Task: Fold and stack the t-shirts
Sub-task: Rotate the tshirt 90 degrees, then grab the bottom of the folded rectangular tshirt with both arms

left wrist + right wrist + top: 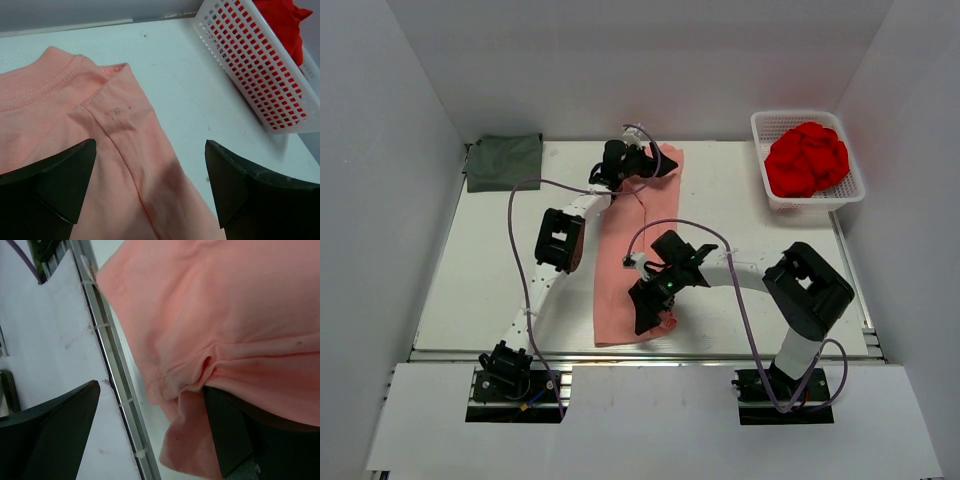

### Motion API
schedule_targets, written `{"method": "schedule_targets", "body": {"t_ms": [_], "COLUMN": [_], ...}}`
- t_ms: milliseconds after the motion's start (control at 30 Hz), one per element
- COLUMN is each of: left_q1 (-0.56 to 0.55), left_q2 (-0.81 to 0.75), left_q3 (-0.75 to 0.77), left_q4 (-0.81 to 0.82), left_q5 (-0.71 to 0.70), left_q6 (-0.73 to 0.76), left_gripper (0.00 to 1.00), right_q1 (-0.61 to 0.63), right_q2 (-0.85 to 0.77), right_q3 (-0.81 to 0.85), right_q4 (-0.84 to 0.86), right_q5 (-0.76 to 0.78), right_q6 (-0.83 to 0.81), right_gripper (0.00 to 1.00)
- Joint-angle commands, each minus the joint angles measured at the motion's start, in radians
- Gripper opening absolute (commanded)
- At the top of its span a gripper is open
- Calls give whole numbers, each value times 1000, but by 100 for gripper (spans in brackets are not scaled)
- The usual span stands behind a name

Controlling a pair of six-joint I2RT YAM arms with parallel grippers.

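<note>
The salmon-pink t-shirt [638, 235] lies as a long narrow strip down the middle of the table. Its collar end [55, 75] is far, its hem end [210, 305] near. My left gripper [658, 161] hovers open over the collar end, with cloth [125, 165] below its gap [150, 150]. My right gripper [647, 312] is open at the near hem corner [185, 440]. A fold of hem rests against its right finger [230, 435], and nothing is pinched. The dark grey-green t-shirt [505, 161] lies folded at the far left corner.
A white basket [772, 196] holding red cloth [807, 158] stands at the far right, close to the left gripper's right side [240, 55]. The table's metal front rail [107, 355] runs just beside the hem. White walls enclose three sides.
</note>
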Motion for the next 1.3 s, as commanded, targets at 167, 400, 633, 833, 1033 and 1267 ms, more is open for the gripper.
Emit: {"method": "schedule_targets", "body": {"t_ms": [167, 400, 633, 833, 1033, 1267], "left_q1": [12, 12, 51, 51, 51, 51], "left_q2": [-105, -421, -623, -846, -1312, -1644], "left_q3": [-9, -146, -200, -461, -1132, -1614], "left_q4": [-44, -161, -346, -492, -344, -400], "left_q5": [-52, -211, -285, -392, -581, -727], "left_q6": [24, 192, 279, 328, 195, 18], "left_gripper": [100, 100, 100, 100, 100, 100], "right_q1": [17, 14, 8, 2, -47, -182], "right_q2": [-45, -183, -290, -260, -93, 157], "right_q3": [90, 16, -67, -19, 139, 364], "right_q4": [-80, -80, -30, 3, 68, 31], "right_q5": [33, 158, 394, 428, 550, 568], "right_q6": [-91, 56, 167, 184, 205, 236], "right_gripper": [90, 90, 90, 90, 90, 90]}}
